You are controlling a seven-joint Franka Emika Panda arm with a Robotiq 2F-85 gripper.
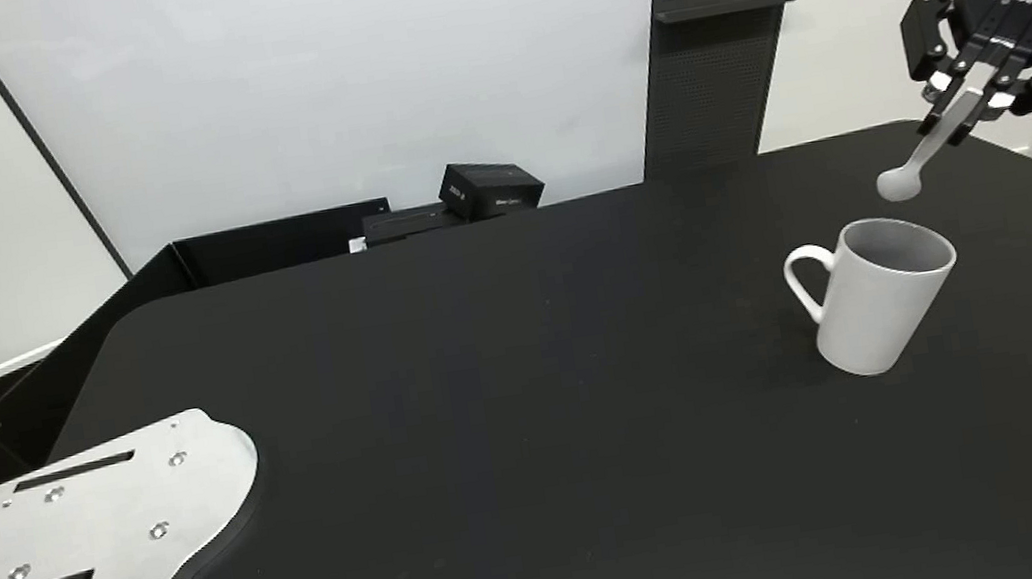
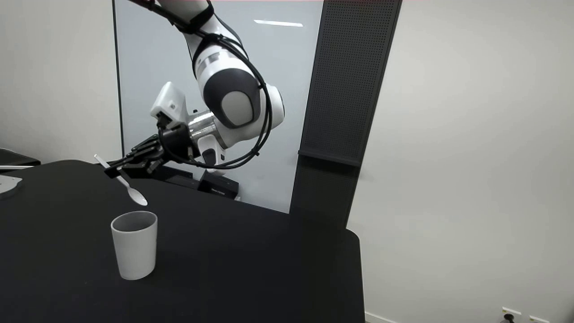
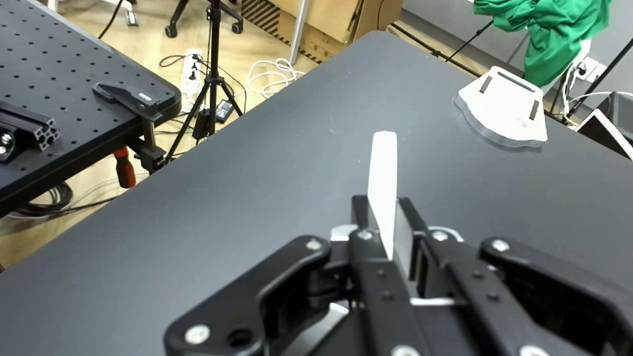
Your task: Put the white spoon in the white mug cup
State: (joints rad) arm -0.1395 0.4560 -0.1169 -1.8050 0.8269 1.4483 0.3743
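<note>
The white spoon (image 1: 899, 183) is held tilted, its oval bowl low and its handle sloping up through the fingers. In an exterior view the bowl (image 2: 136, 196) hangs just above the mug's rim, apart from it. In the wrist view the handle end (image 3: 383, 168) sticks up between the fingertips. My gripper (image 1: 945, 130) is shut on the handle; it also shows in the other views (image 2: 115, 170) (image 3: 383, 200). The white mug cup (image 1: 867, 311) stands upright on the table below the bowl, also in view here (image 2: 136, 253). I cannot tell whether pale bits behind the fingers in the wrist view are the mug.
A flat white plate with slots (image 1: 94, 520) lies at the table's edge, far from the mug; it also shows in the wrist view (image 3: 504, 111). Black boxes (image 1: 490, 190) stand behind the dark table (image 1: 533, 408). A perforated bench with a clamp (image 3: 131, 96) stands beside it.
</note>
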